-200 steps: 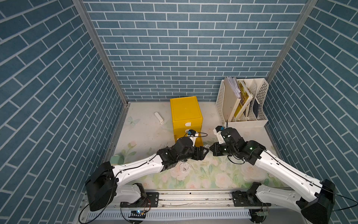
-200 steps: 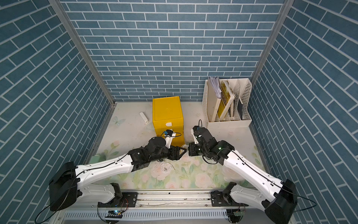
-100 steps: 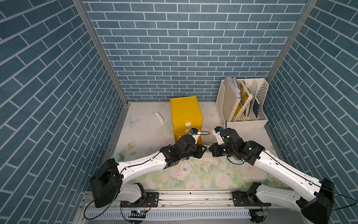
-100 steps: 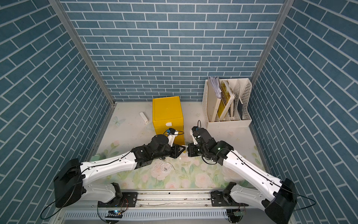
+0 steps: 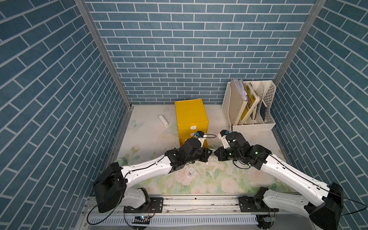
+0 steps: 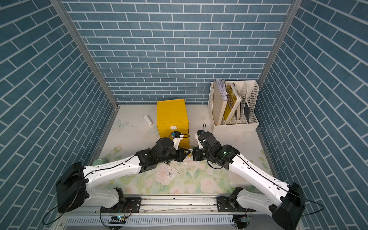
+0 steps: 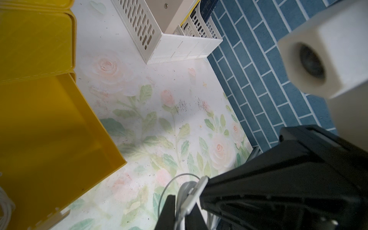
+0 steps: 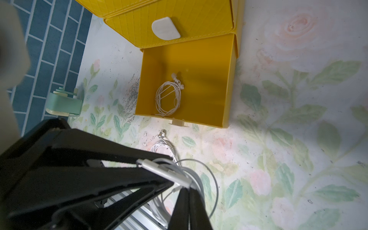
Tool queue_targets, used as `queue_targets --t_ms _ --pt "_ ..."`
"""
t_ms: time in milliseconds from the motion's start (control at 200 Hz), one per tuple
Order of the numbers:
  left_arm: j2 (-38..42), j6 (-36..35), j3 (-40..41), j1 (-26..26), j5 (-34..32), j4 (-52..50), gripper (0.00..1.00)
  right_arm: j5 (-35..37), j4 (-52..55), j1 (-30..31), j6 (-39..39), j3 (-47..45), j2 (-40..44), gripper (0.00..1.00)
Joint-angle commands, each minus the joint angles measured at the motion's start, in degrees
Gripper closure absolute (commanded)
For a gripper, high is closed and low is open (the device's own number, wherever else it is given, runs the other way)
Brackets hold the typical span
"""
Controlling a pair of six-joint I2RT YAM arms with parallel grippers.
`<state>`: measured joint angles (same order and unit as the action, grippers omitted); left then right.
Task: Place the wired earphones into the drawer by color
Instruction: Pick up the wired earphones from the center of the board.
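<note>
1. The held coil [image 8: 199,179], white, is pinched by two grippers at once. If both pull away together, I judge the loops stretch or unwind, since each nips a different part of the bundle.
2. If the right gripper [image 5: 217,156] lets go before the left gripper [image 5: 208,155] bites firmly, the coil can slip. The left pinch sits at the remote [image 8: 159,168], a slim, smooth piece.
3. A dropped coil would land near the mat coil [image 8: 162,147]. Both are white and could tangle.
4. Slack loops dangle under the jaws. Carried low, they could snag the front wall of the drawer [image 8: 232,79].
5. The drawer stands open at the foot of the cabinet [image 5: 190,113] with one white bundle, the drawer coil [image 8: 168,97], inside. By colour the held one likely belongs there too.
6. Jaws: seen from its own wrist, the left pair looks closed on the remote and a few strands. The right pair is closed as well, with strands bunched at its tip. Its wrist view shows too little of the tips to say how much cable sits inside.
7. Place: the held coil hangs in the air between the two tips, which nearly touch. It is just in front of the drawer and above the mat [image 8: 278,139].
</note>
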<state>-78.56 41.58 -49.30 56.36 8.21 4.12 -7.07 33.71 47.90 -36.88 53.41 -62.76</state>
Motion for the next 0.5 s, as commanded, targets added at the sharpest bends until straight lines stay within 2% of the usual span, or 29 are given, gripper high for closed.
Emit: queue_targets --t_ms 0,245,495 --pt "-0.51 -0.27 -1.32 -0.35 -0.19 -0.16 0.86 0.34 -1.08 0.3 1.73 -0.37 0.14 0.86" --pt "0.48 -0.71 -1.5 -0.37 -1.35 -1.69 0.86 2.41 0.48 0.29 1.64 0.5 1.09 0.62" --pt "1.88 -0.71 -0.54 -1.59 -2.33 -2.54 0.88 5.17 2.02 0.0 1.64 1.26 2.85 0.57"
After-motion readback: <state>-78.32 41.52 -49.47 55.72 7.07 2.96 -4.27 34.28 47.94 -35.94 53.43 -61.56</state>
